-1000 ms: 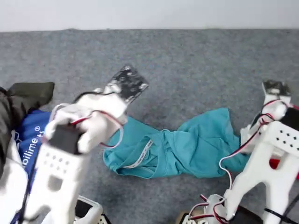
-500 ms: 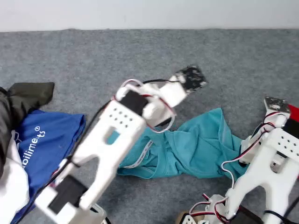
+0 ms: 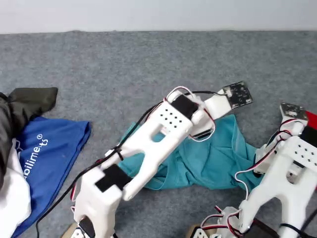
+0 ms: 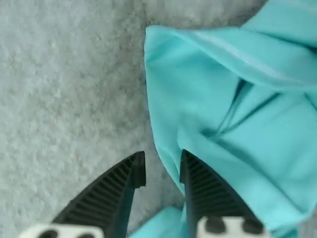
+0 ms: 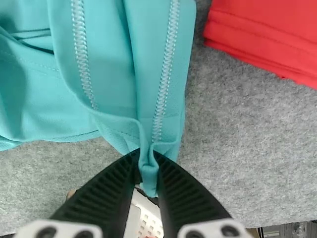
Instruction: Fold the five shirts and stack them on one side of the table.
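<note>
While lying crumpled on the grey desk (image 3: 148, 64), pinched at a stitched hem fold: teal shirt (image 3: 218, 163), right gripper (image 5: 147, 171) jaws pressed together on the cloth. Left gripper (image 4: 161, 168) at teal shirt's edge, jaws slightly spread, one over cloth, other over bare desk. Just beside teal shirt: folded red shirt (image 5: 267, 34). Well apart from it: blue shirt (image 3: 49, 148), dark olive garment (image 3: 29, 99).

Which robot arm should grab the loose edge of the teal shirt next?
Left, probably. The left gripper is open with its fingers right at a loose edge of the teal shirt. The right gripper is busy: it is shut on another edge, near the red cloth.
</note>
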Controlling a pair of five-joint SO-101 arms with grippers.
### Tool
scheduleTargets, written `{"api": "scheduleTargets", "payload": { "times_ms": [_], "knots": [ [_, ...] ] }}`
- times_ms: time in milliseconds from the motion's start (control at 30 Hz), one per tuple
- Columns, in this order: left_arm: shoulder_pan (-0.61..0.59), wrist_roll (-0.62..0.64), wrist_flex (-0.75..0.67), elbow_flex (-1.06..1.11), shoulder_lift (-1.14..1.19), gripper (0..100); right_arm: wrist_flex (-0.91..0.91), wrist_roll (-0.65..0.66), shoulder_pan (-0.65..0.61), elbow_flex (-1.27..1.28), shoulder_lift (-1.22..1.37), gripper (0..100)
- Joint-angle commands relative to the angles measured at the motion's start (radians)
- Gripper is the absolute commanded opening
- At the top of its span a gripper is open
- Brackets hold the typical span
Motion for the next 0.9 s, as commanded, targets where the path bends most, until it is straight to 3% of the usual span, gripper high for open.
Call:
{"api": "scheduleTargets", "payload": {
  "times_ms": [0, 167, 633, 867],
  "knots": [
    [0.044, 0.011, 0.031, -0.140, 0.017, 13, -0.007, 0.000, 0.013, -0.008, -0.036, 0.9],
    [0.092, 0.011, 0.107, -0.243, 0.097, 13, -0.007, 0.000, 0.013, -0.008, -0.036, 0.9],
    [0.075, 0.063, 0.295, -0.423, 0.321, 13, -0.008, 0.000, 0.013, 0.021, -0.036, 0.9],
    [0.074, 0.057, 0.474, -0.541, 0.425, 9, -0.008, 0.000, 0.015, 0.035, -0.036, 0.9]
  ]
}}
